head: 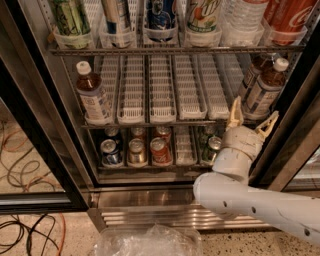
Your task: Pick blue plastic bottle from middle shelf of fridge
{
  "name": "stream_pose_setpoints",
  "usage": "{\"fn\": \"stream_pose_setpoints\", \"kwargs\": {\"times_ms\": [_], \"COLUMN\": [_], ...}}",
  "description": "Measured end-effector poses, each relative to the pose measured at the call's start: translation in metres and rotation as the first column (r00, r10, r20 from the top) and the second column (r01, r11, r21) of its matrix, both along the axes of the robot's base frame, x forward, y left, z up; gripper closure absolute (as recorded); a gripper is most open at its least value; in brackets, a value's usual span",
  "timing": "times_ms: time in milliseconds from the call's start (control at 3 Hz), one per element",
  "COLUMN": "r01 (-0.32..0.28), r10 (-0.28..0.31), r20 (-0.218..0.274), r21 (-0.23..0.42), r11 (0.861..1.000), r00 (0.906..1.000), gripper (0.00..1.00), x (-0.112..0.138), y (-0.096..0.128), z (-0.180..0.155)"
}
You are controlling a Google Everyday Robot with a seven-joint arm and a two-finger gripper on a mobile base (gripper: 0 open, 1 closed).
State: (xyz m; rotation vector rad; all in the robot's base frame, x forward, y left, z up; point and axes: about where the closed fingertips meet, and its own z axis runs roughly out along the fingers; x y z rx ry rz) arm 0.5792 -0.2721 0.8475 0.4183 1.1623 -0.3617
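- The top row of drinks [205,15] is cut off by the upper edge, so only the lower halves show.
- The bottle [264,89] stands upright at the far right end of the middle shelf [162,90], tight against the dark door frame. Something behind it is hard to make out.
- A second bottle [94,96] of the same look stands at the left end.
- In the fridge [140,197], the white arm [260,200] hides the right end of the row of cans [150,150] below.
- The gripper [251,120] points up just below the bottle. Its jaws are spread wide and hold nothing.
- Whether a fingertip [235,111] touches the shelf edge, I cannot tell.
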Motion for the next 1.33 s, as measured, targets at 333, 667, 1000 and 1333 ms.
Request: {"fn": "stream_pose_setpoints", "kwargs": {"times_ms": [333, 667, 1000, 1333], "r01": [0.016, 0.029, 0.048, 0.068], "r10": [-0.016, -0.029, -0.048, -0.069], "r20": [0.007, 0.015, 0.023, 0.018], "r21": [0.006, 0.008, 0.012, 0.018], "r11": [1.000, 1.000, 0.999, 0.997], "r00": [0.9999, 0.9995, 0.9986, 0.9975], "gripper": [0.16, 0.17, 0.20, 0.30], "x": [0.003, 0.009, 0.017, 0.021], "y": [-0.003, -0.007, -0.013, -0.019], "z": [0.001, 0.005, 0.009, 0.009]}}
